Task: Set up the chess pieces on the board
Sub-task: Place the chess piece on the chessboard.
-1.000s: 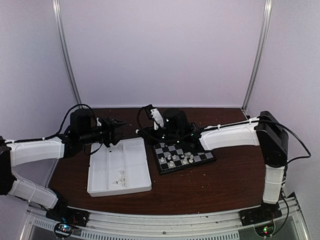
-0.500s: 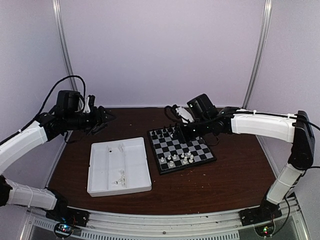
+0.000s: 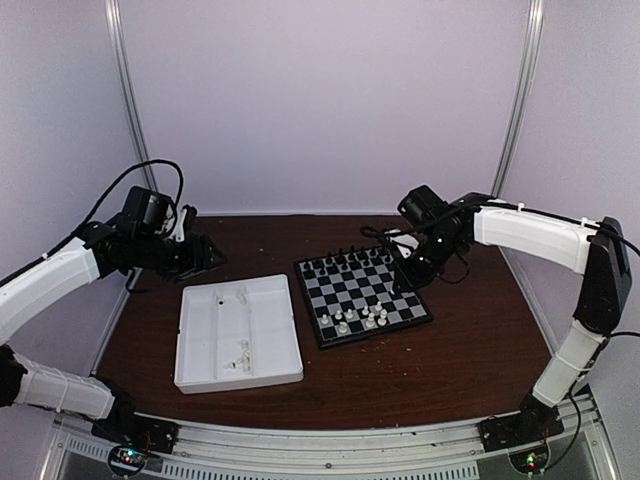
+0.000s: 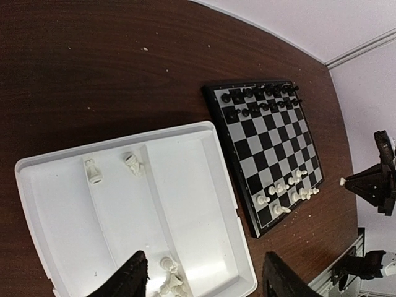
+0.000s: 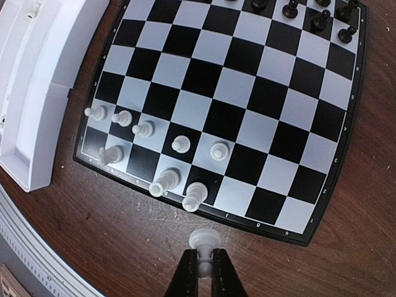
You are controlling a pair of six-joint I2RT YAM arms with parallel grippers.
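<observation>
I've swung right end effector off the board, over counter, pinching a white piece; left end effector gapes, tray ahead.

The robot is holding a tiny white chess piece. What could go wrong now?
1. The right pincer pinches the white piece only at its very tips, so it might slip and drop beside the board.
2. The standing white pieces crowd the board's near edge; setting another down could topple them.
3. The open left pincer hangs over the tray, where leftover pieces lie heaped, so it may grab badly.
</observation>
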